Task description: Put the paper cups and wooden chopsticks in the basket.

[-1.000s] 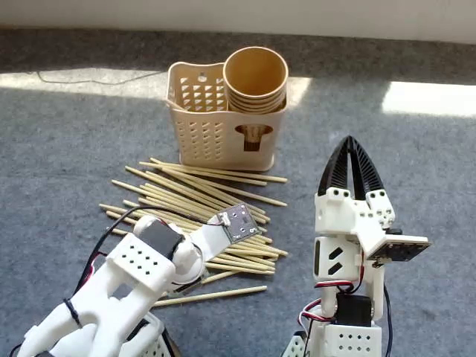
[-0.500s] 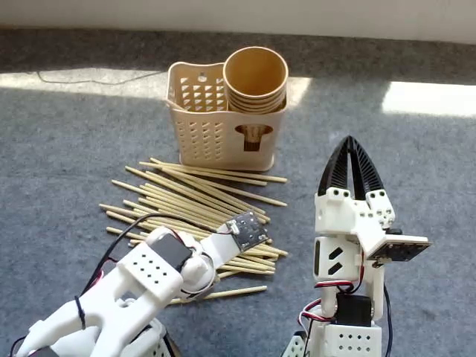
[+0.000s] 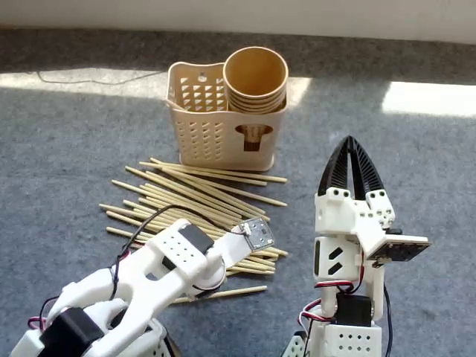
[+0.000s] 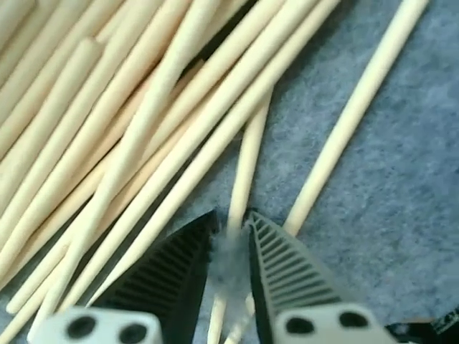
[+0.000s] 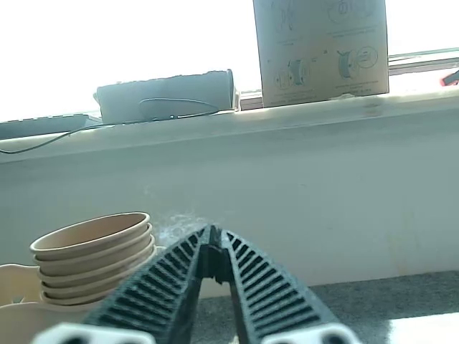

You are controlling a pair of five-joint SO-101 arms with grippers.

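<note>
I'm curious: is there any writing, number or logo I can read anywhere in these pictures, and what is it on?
On the cardboard box on the window ledge: faint print and drawings, too blurred to read.
On the basket, paper cups and wooden chopsticks: no writing shows.
Nothing here reads clearly.

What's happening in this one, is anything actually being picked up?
The left gripper is down at the near edge of the chopstick pile, set over a single chopstick that lies on the grey carpet. Whether it has a grip on it cannot be told. The stacked paper cups already sit in the basket; at least one chopstick is in it too. The right gripper is shut and holds nothing, off to the side of the pile.
</note>
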